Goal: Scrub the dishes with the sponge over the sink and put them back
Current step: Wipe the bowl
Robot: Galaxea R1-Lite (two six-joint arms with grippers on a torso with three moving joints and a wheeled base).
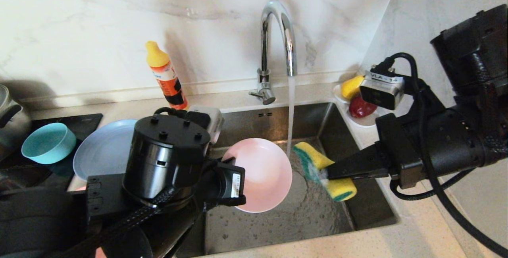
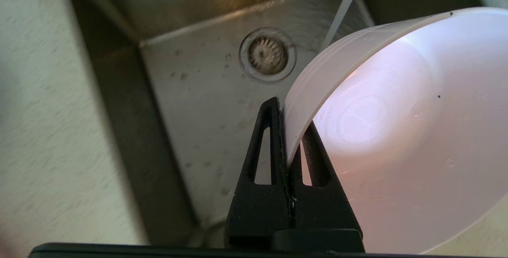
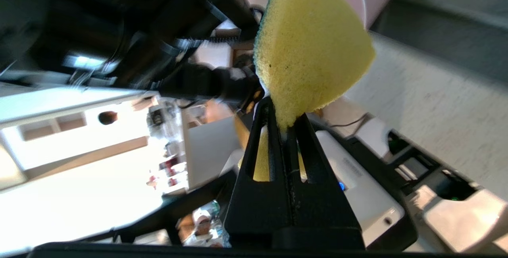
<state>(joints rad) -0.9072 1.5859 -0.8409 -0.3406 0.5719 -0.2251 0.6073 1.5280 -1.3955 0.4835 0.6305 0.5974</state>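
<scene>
Yellow sponge (image 1: 323,170) pinched in right claw (image 1: 329,174), seemingly beside pink plate (image 1: 260,174)

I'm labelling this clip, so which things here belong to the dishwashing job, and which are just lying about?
In the job: pale pink plate in left hand; sponge in right hand; sink; grey-blue plate; teal bowl.

Lying about: detergent bottle; fruit dish; pot.

Detergent bottle (image 1: 164,76), fruit dish (image 1: 359,120)
</scene>
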